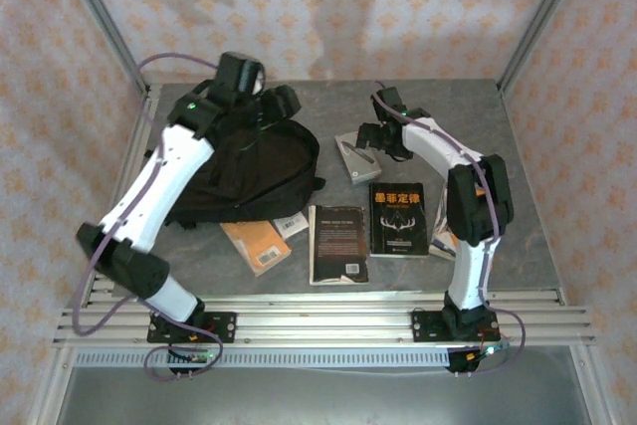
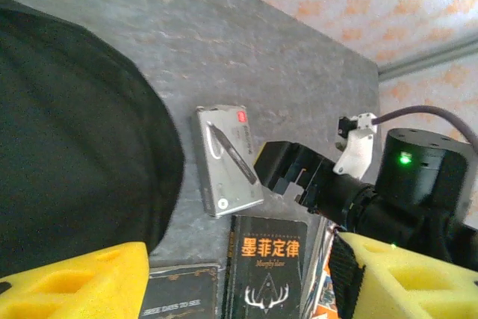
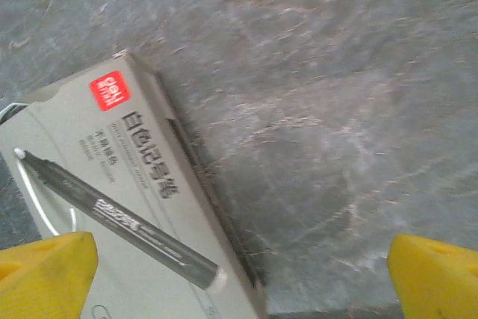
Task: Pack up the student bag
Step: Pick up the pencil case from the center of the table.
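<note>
- Yellow pads point(image 3: 45, 274) of the right gripper point(image 3: 239, 282) sit at opposite edges of its wrist view. The jaws are spread wide, with nothing clamped between them.
- Below it lie the grey desk point(image 3: 336, 110) and one end of a box point(image 3: 142, 207). Whether the gripper touches the box I cannot tell.
- The box lies flat on the desk, with a red logo at one corner and a dark marker point(image 3: 119, 222) showing on its top.
- The left gripper point(image 2: 239, 282) also has its yellow pads far apart and grips nothing. It hangs above the desk next to the bag point(image 2: 75, 147).
- The bag, black and slumped, rests on the far left part of the desk, partly under the left arm point(image 1: 164, 186). The box lies just to its right, not touching it.
- Nearer than the box, two black books point(image 1: 396, 218) lie side by side.
- An orange book point(image 1: 257, 244) lies to their left, just beside the bag's near edge.
</note>
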`<action>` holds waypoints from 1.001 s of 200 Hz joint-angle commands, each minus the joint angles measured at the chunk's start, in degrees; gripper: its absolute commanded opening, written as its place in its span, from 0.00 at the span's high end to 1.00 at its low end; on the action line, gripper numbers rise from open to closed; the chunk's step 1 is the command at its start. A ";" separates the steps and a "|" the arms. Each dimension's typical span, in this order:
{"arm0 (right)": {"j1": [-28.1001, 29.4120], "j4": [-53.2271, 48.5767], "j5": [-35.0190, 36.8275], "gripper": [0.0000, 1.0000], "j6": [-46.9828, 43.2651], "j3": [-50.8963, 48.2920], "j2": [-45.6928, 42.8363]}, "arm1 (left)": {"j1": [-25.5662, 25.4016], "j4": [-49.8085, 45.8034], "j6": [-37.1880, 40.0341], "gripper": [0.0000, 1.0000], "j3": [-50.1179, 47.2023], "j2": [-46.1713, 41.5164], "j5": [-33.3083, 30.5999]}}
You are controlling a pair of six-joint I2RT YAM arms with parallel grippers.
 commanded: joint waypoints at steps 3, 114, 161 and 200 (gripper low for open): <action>1.30 -3.20 -4.74 0.01 -1.91 5.08 4.79 | 0.62 -2.17 -0.62 0.33 -5.80 -6.31 -1.26; 4.67 -6.85 -4.34 0.01 -4.44 8.71 10.96 | 0.62 -4.39 1.19 0.32 -10.90 -12.04 1.10; 6.53 -7.58 -1.47 0.01 -6.26 7.59 10.92 | 0.62 -4.09 1.37 0.32 -11.74 -12.30 1.83; 7.32 -9.33 -0.31 0.01 -6.54 7.71 12.82 | 0.62 -4.36 1.81 0.32 -13.23 -12.95 2.27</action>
